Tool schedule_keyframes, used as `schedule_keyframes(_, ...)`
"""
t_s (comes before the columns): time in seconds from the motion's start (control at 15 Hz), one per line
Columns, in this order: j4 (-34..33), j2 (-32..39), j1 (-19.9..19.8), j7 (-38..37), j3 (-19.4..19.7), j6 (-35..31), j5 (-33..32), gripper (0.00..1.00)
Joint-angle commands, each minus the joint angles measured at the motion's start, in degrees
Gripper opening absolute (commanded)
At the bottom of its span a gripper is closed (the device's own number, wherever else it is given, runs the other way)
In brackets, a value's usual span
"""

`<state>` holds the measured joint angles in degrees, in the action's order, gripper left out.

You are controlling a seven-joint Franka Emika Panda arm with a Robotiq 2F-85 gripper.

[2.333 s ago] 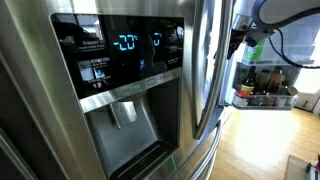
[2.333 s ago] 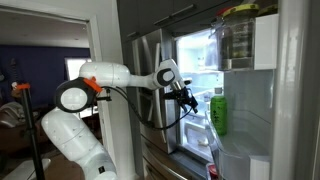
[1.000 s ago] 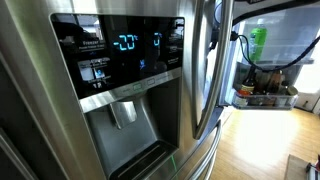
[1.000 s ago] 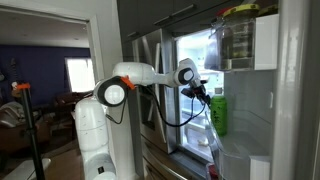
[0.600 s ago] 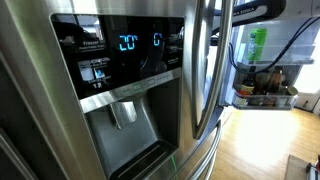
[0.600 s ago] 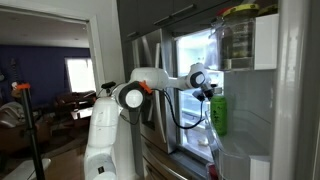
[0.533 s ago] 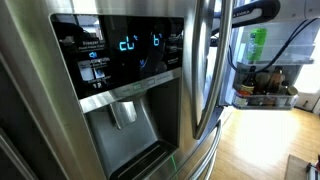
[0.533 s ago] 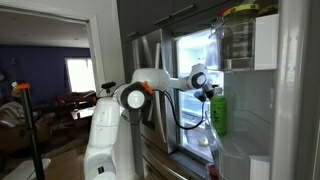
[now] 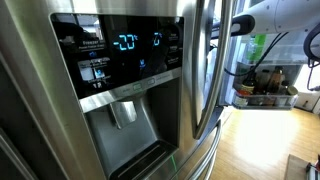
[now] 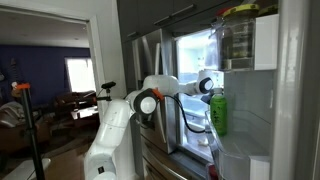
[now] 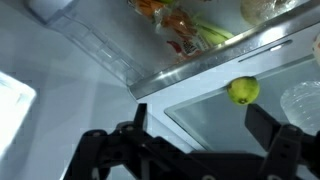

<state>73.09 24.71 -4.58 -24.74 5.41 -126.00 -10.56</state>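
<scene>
The gripper (image 11: 190,158) is shown in the wrist view spread wide and empty, with dark fingers (image 11: 100,148) at the lower edge. Beyond it, the shelf (image 11: 200,65) trim runs diagonally. An apple (image 11: 241,91) is seen beneath that trim, apart from the gripper. Packaged food (image 11: 180,30) is stored on the shelf, farther back. In an exterior view, a green bottle (image 10: 218,112) is seen in front of the gripper (image 10: 211,86).

The refrigerator door (image 9: 40,120) is showing brushed stainless steel around a glossy black display panel (image 9: 120,50), while the claw (image 11: 198,130) is presenting matt black plastic beneath a clear smooth plastic bin (image 11: 95,45), a glass shelf (image 11: 270,70) and a smooth-skinned green fruit (image 11: 241,91).
</scene>
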Motion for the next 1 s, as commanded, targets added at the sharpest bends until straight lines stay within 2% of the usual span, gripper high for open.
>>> schedule_keyframes(0.0, -0.3, 0.2, 0.0, 0.0, 0.0, 0.0, 0.0, 1.00)
schedule_keyframes(0.2, -1.7, 2.0, -0.3, 1.1, -0.2, -2.7, -0.1, 1.00)
schedule_keyframes(0.53, -2.8, 4.4, -2.1, 8.0, -2.4, -4.5, 4.2, 1.00)
schedule_keyframes(0.93, -5.0, 7.8, -1.5, 13.5, -1.3, -7.5, 7.3, 1.00)
